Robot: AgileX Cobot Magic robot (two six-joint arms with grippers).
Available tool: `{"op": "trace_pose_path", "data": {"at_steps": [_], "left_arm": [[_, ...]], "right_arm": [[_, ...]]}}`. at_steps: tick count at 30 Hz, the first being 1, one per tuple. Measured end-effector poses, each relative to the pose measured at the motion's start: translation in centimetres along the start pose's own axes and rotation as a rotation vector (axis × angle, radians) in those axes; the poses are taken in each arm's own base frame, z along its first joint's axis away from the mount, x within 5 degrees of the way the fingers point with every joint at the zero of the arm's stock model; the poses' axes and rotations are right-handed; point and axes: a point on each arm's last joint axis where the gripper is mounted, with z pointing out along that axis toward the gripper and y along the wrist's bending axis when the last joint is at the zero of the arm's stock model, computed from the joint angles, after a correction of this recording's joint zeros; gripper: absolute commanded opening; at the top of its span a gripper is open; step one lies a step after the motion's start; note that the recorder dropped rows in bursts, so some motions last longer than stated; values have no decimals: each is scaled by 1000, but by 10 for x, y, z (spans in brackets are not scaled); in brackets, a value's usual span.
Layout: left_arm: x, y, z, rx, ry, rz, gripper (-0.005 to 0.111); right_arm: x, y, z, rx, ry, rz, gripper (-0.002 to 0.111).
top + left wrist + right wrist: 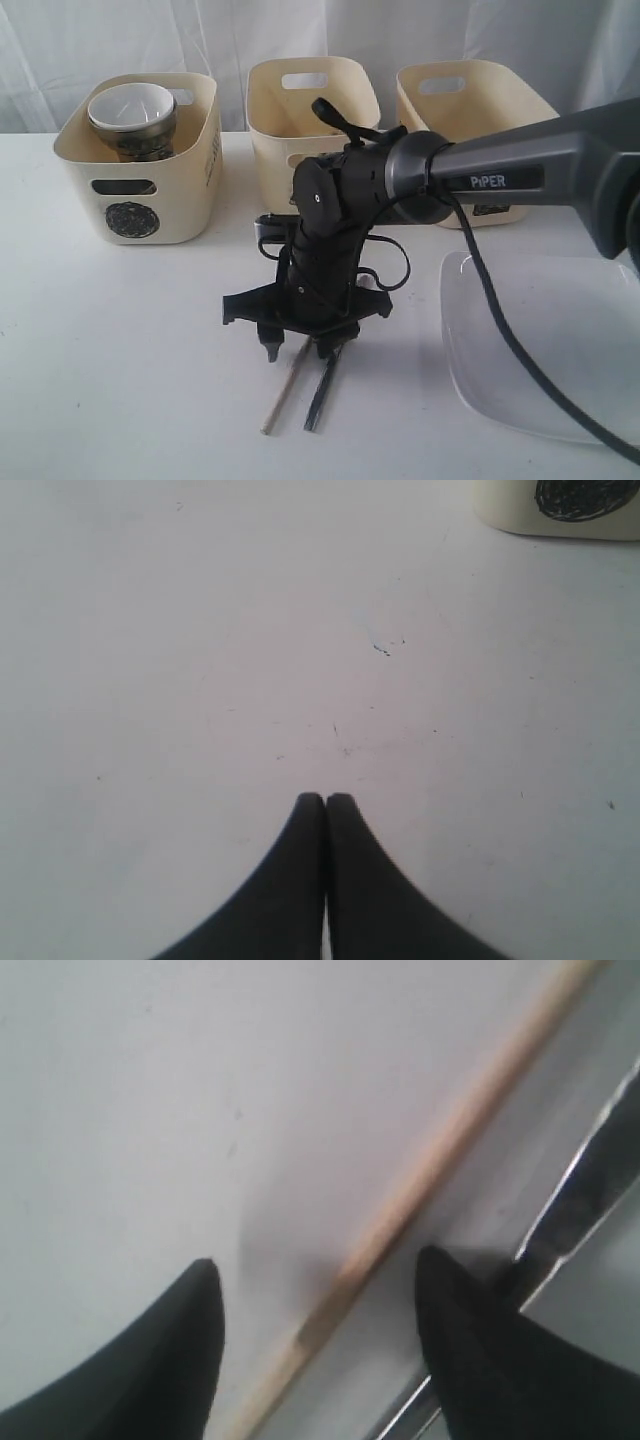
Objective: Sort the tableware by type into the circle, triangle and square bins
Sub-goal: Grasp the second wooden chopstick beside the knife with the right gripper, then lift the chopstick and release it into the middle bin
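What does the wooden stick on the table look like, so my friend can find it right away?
Look at the white table in front of the middle cream plastic tub, where the black right gripper points down. Two thin things lie side by side at its open tips. The wooden chopstick is the pale tan one; its neighbour, the steel utensil, is dark and shiny.

Three cream tubs [180, 190] [275, 130] [470, 110] are standing on the tabletop [120, 350], one holding one white bowl [130, 105]. One chopstick [283, 392], one knife [322, 392] and one tray [560, 350] are lying there.
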Motion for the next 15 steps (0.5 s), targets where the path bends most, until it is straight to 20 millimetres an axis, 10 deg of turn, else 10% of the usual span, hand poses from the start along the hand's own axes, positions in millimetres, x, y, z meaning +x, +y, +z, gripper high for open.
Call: {"op": "trace_pose_path", "data": {"at_steps": [11, 15], "left_arm": [[0, 0, 0, 0, 0, 0, 0], [0, 0, 0, 0, 0, 0, 0]], "right_arm": [[-1, -8, 1, 88, -5, -86, 0], [3, -2, 3, 12, 35, -184, 0]]}}
